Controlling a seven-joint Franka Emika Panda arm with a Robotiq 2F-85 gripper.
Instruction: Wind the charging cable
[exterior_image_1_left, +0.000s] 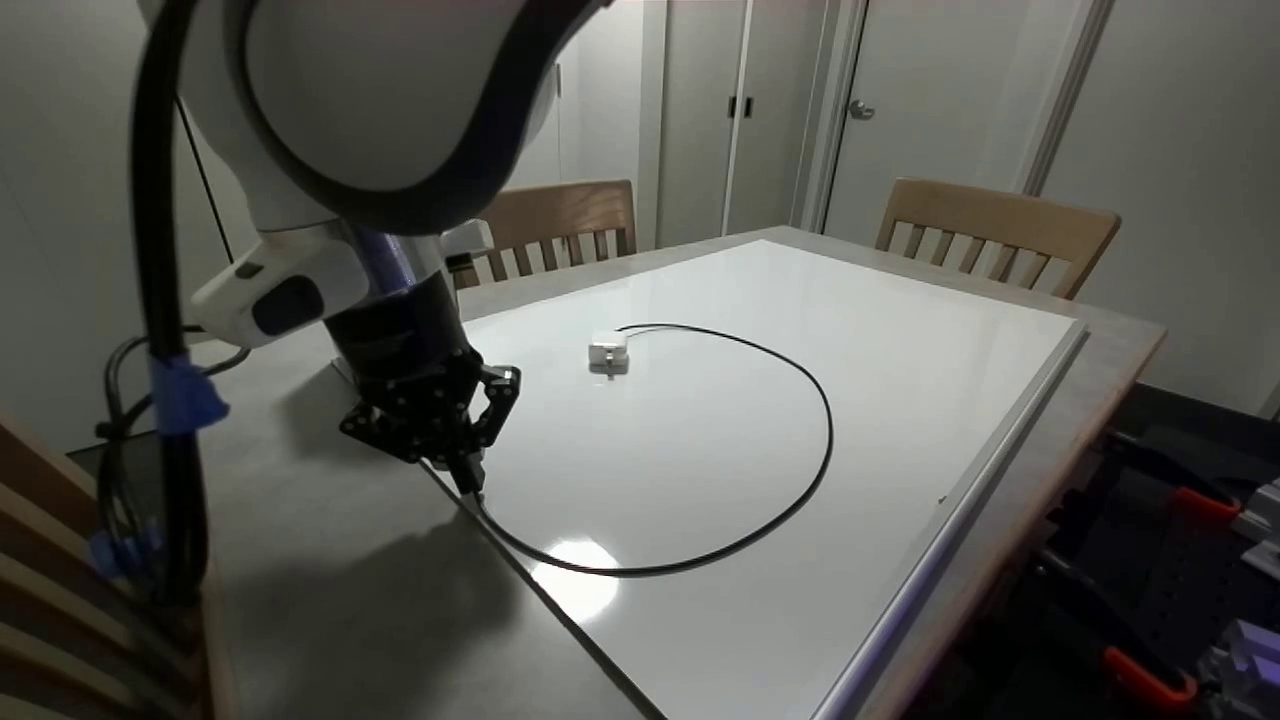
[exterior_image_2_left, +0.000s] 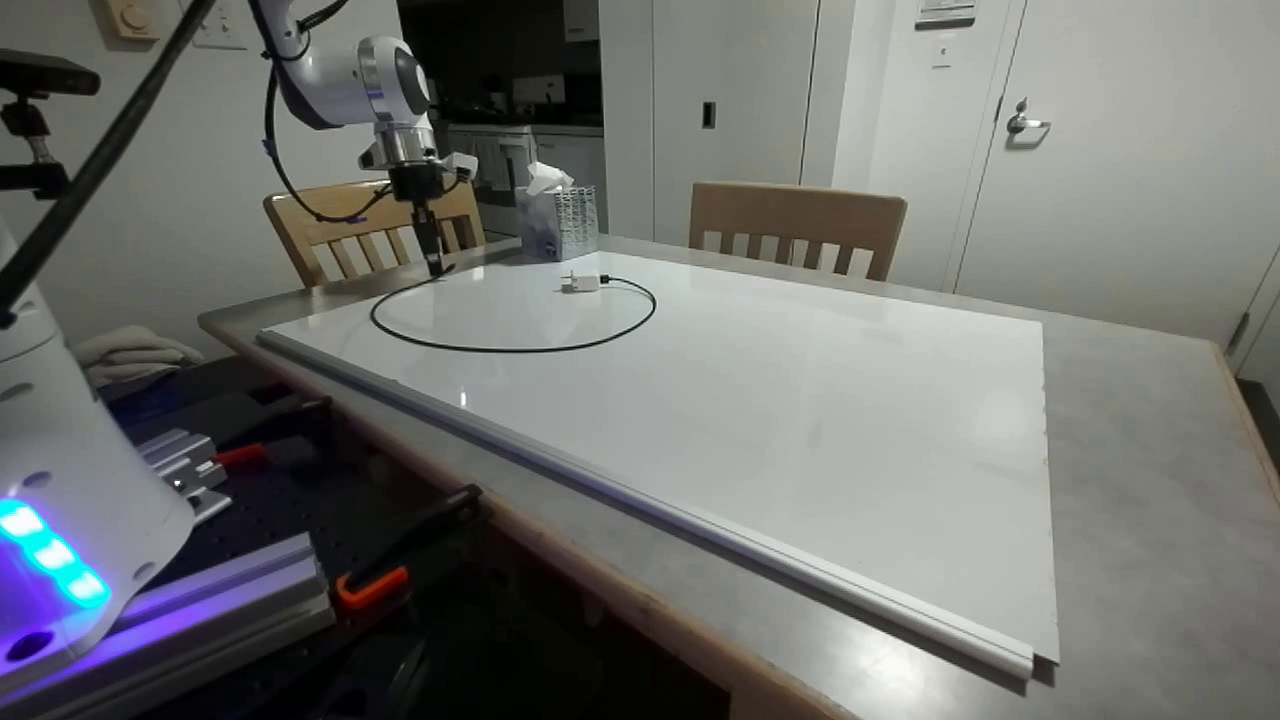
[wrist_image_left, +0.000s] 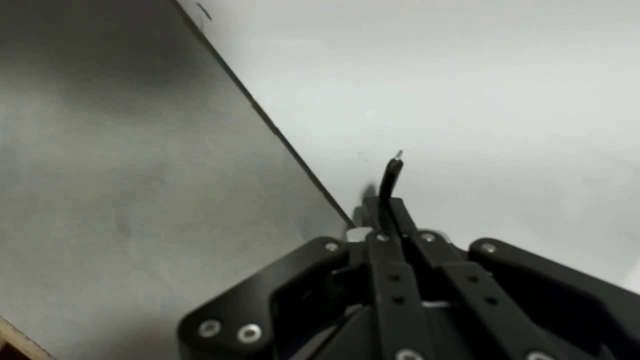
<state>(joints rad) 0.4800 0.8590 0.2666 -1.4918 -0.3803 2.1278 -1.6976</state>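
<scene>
- Gripper: my gripper (exterior_image_1_left: 468, 478) is narrow, its fingers pinching the charging cable (exterior_image_1_left: 640, 572) close to one end.
- Held end: in the wrist view a short black stub with a silver tip stands out past my fingertips (wrist_image_left: 400, 216).
- Position: my fingers point down beside the rim of the whiteboard (exterior_image_2_left: 800, 430), near the short edge of the counter (exterior_image_2_left: 1150, 480) that has a chair (exterior_image_2_left: 305, 228) behind it. Whether they touch the board I cannot tell.
- Cable run: from my grip the cable lies on the whiteboard in a single broad curve, bulging toward the long counter edge with the clamps (exterior_image_2_left: 374, 588), then bending back.
- Far end: the cable's dark plug (exterior_image_2_left: 604, 280) sits in a white charger (exterior_image_2_left: 584, 284), which lies on the whiteboard, prongs facing that same short edge.
- Corner: in an exterior view a tissue box (exterior_image_2_left: 557, 222) stands where that short edge meets the long edge opposite the clamps.
- Rail: a grey rail (exterior_image_2_left: 700, 518) runs along the whiteboard's side, parallel to the clamped edge.
</scene>
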